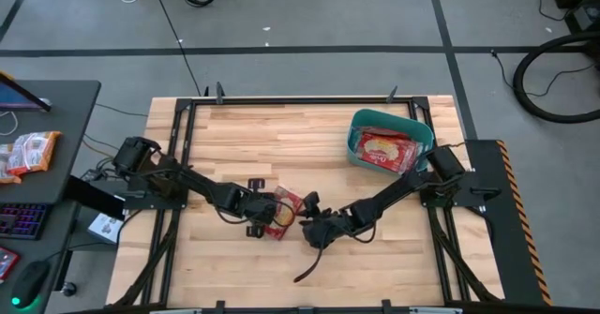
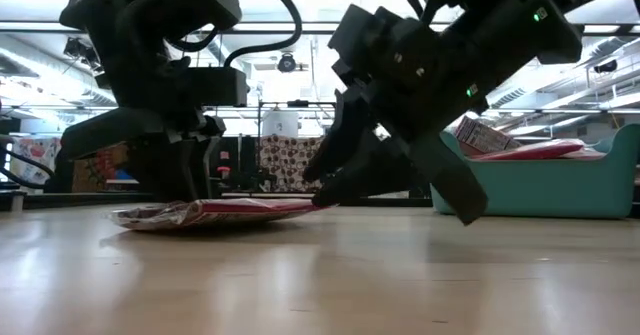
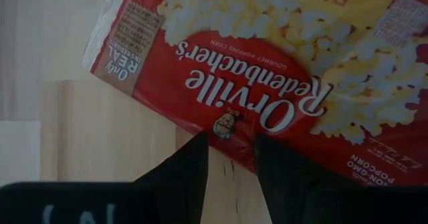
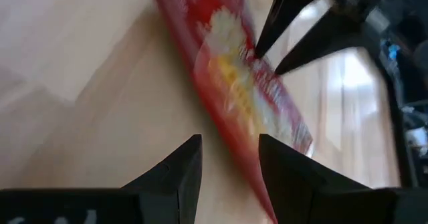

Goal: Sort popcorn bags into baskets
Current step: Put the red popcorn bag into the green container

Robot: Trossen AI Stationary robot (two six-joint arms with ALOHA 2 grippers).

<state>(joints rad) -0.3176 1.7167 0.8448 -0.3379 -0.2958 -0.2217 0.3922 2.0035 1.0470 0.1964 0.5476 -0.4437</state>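
One red popcorn bag lies flat on the wood near the table's near middle. Its end toward the right arm is slightly raised. My left gripper stands over the bag's left part, fingers pointing down with a narrow gap. My right gripper is open just right of the bag, whose near end runs in between its fingers. The teal tub stands at the far right and holds red packets. My left gripper has the bag's long edge below the brand lettering between its fingertips, coming from above. The bag rests on the table, crinkled under the gripper. My right gripper is at the bag's raised end; I cannot tell whether it touches it.
A side desk left of the table carries orange-and-white packets, a keyboard and a mouse. A dark cable trails on the wood near the right gripper. Bare wood lies between the bag and the tub.
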